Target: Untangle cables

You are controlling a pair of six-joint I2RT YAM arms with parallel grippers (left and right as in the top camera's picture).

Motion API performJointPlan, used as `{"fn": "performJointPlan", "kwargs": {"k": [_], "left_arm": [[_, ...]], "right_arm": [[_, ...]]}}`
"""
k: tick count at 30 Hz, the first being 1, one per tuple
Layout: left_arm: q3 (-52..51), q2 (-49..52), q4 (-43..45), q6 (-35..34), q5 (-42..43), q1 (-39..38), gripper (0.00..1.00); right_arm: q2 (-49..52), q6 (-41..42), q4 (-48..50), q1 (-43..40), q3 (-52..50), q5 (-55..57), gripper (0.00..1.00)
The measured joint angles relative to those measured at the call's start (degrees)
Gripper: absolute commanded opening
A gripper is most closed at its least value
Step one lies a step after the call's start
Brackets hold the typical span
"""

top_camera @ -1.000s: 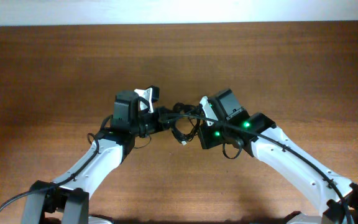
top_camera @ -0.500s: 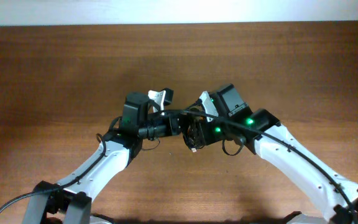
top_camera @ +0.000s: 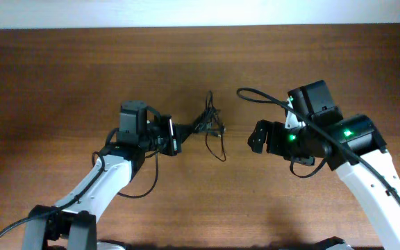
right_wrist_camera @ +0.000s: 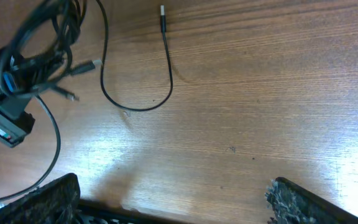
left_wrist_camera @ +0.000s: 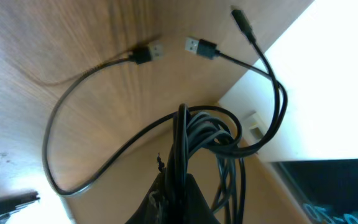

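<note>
The cables (top_camera: 207,125) are thin black cords bunched in a knot above the table's middle, with one loop (top_camera: 219,149) hanging toward the front. My left gripper (top_camera: 180,134) is shut on the bunch from the left. In the left wrist view the bunch (left_wrist_camera: 211,132) rises from my left gripper (left_wrist_camera: 180,185), and two USB plugs (left_wrist_camera: 199,46) hang loose over the wood. My right gripper (top_camera: 258,137) stands open to the right, apart from the cords. The right wrist view shows the right gripper (right_wrist_camera: 173,202) wide open over bare wood, the bunch (right_wrist_camera: 42,34) far left, and a loose loop (right_wrist_camera: 138,106).
The wooden table (top_camera: 61,76) ends at a pale wall along the back. A thicker black arm cable (top_camera: 259,95) arcs from the right arm's wrist. The left arm's wrist (right_wrist_camera: 2,109) shows at the left edge of the right wrist view.
My right gripper has opened, let go of the cables and drawn back to the right. The left gripper has barely moved, keeping the bunch.
</note>
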Motion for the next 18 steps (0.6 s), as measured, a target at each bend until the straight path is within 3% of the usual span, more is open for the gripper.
{"fn": "performJointPlan", "kwargs": {"k": [1, 3, 4, 7, 10, 13, 16, 18], "left_arm": [[0.0, 0.0, -0.5, 7.5, 0.6, 0.3, 0.0], [0.0, 0.0, -0.6, 27.7, 1.1, 1.9, 0.0], [0.0, 0.0, -1.8, 40.9, 1.7, 3.1, 0.0], [0.2, 0.0, -4.5, 68.2, 5.4, 6.2, 0.0], [7.6, 0.0, -23.6, 79.5, 5.7, 7.1, 0.0], [24.2, -0.3, -45.1, 85.9, -1.9, 7.1, 0.0], [33.2, -0.5, -52.1, 95.7, -7.4, 7.1, 0.0], [35.0, -0.5, -54.8, 106.2, -10.2, 7.1, 0.0]], "right_arm": [[0.0, 0.2, 0.2, 0.0, 0.0, 0.0, 0.99], [0.0, 0.3, 0.3, 0.0, 0.0, 0.0, 0.99], [0.0, 0.3, 0.3, 0.0, 0.0, 0.0, 0.99], [0.0, 0.4, 1.3, 0.0, 0.0, -1.0, 0.99], [0.1, 1.2, 6.3, 0.0, -0.1, -5.3, 0.99], [1.2, 4.7, 13.1, 0.0, -3.6, -7.8, 0.99], [3.1, 13.6, 20.3, 0.0, -7.5, -15.0, 1.0], [4.9, 17.1, 26.2, 0.2, -7.7, -19.5, 0.95]]}}
